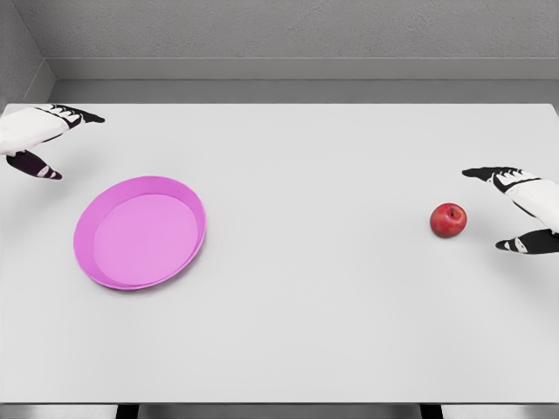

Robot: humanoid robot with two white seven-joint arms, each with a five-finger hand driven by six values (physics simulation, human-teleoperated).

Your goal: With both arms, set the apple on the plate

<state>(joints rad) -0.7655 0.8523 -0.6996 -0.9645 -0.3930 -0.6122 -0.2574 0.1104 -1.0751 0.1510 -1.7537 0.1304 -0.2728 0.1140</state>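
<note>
**Apple on the desk beside the right hand, plate far across**

The small red round apple (448, 220) sits upright on the flat light grey desk (332, 297), with its short stem pointing up. It is not on the plate. All places below are given from this apple.

Just to the right of the apple is the white right hand (515, 209), which enters from the right edge of the picture. Its dark-tipped fingers (482, 172) are spread: one group reaches out above and behind the apple, and the thumb lies lower, in front of it. The apple is in front of the gap between them, close to the hand, but nothing touches it. The hand holds nothing.

Well apart from the apple, far to its left and a little nearer to the camera, lies the shallow pink oval plate (188, 196) with a raised rim. It rests flat on the desk and nothing lies in it.

Still farther left from the apple, beyond the plate and toward the back of the desk, is the white left hand (39, 140) at the left edge of the picture. Its fingers are also apart and relaxed, with dark tips, and it grasps nothing. It does not touch the plate.
</note>
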